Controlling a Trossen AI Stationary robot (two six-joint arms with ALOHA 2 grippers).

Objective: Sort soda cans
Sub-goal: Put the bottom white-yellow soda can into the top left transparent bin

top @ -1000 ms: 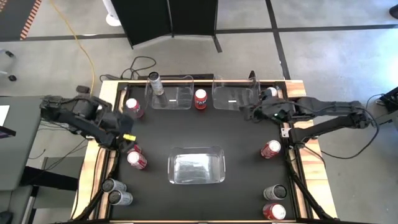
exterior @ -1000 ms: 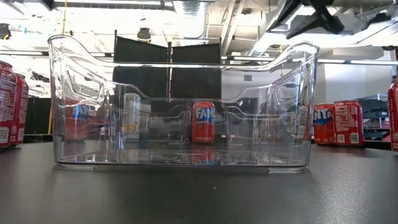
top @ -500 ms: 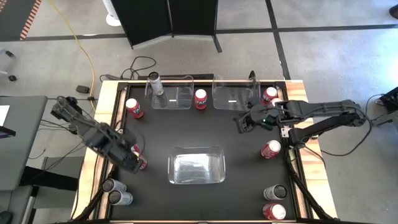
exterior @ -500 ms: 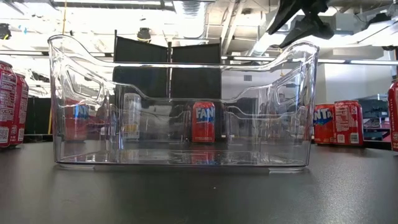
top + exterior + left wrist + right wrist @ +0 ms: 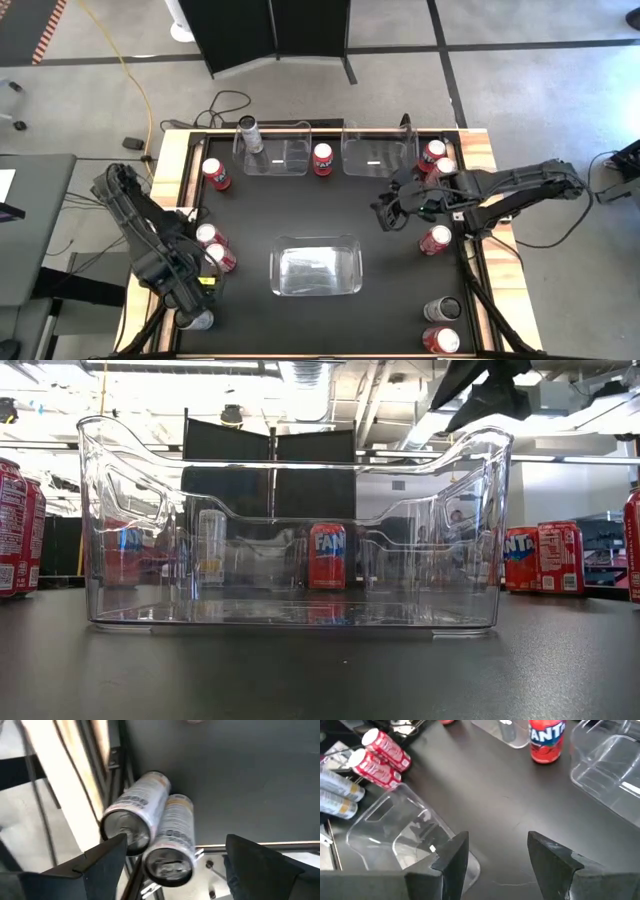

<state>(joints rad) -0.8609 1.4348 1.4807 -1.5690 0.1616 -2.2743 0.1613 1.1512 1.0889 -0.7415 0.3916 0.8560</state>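
Two silver-grey cans (image 5: 135,812) (image 5: 172,840) stand upright side by side on the table's near-left corner. My left gripper (image 5: 192,300) hovers above them, open, with a finger on either side in the left wrist view (image 5: 175,860), touching neither. One of them (image 5: 197,320) shows in the high view; the arm hides the other. My right gripper (image 5: 385,212) is open above the dark table, right of centre, and holds nothing (image 5: 497,855). Red cans stand at the left edge (image 5: 207,235) (image 5: 222,258), and one (image 5: 322,158) between the far bins.
A clear bin (image 5: 315,265) stands at the table's centre and fills the low view (image 5: 290,530). Two more bins (image 5: 272,150) (image 5: 378,150) stand at the far edge, and a silver can (image 5: 249,133) is in the left one. More cans (image 5: 435,240) (image 5: 443,310) line the right edge.
My left arm has swung from the table's left side toward the near edge and now stands over the two silver cans at the near-left corner. My right gripper has moved from beside the far right bin toward the near side and the table's centre. No can has moved.
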